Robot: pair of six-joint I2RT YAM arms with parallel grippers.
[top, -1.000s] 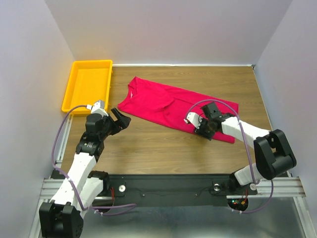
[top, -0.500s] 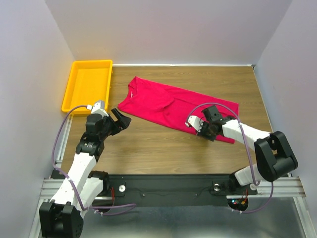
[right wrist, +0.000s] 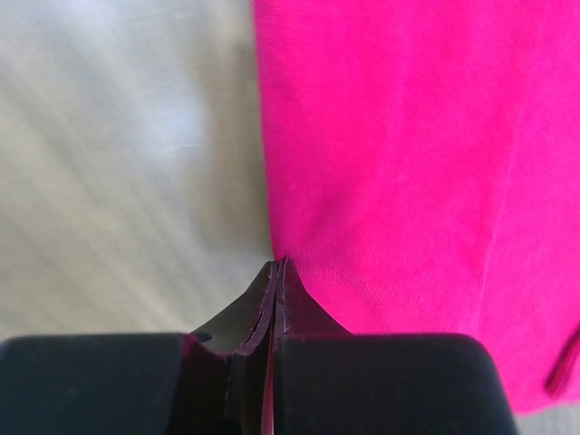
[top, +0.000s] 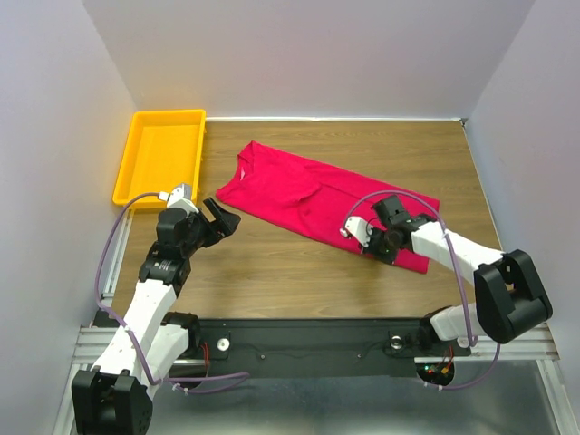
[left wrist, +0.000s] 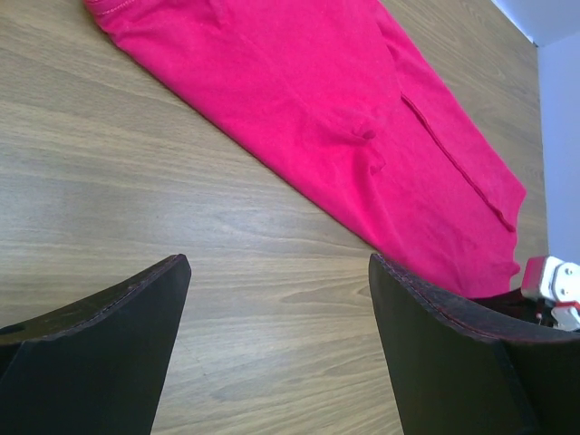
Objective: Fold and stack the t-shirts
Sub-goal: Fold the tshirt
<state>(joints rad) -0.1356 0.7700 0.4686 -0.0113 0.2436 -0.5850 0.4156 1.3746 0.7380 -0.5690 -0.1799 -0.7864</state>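
Observation:
The crimson t-shirt (top: 299,186) lies folded in a long strip, slanting across the middle of the wooden table. My right gripper (top: 380,246) is down at the strip's near edge towards its right end. In the right wrist view the right gripper (right wrist: 277,265) has its jaws pressed together, with a sliver of the t-shirt (right wrist: 408,163) pinched at the tips. My left gripper (top: 222,217) hovers open just left of the shirt. From the left wrist, the left gripper (left wrist: 279,272) has only bare wood between its fingers, and the t-shirt (left wrist: 344,118) lies ahead of them.
A yellow tray (top: 136,159) stands at the far left of the table, beside the left wall. White walls close in the table on the left, back and right. Bare wood (top: 290,272) runs between the shirt and the arm bases.
The right gripper has shut on the shirt's near edge and shifted slightly nearer, drawing the cloth with it. The left arm has stayed still.

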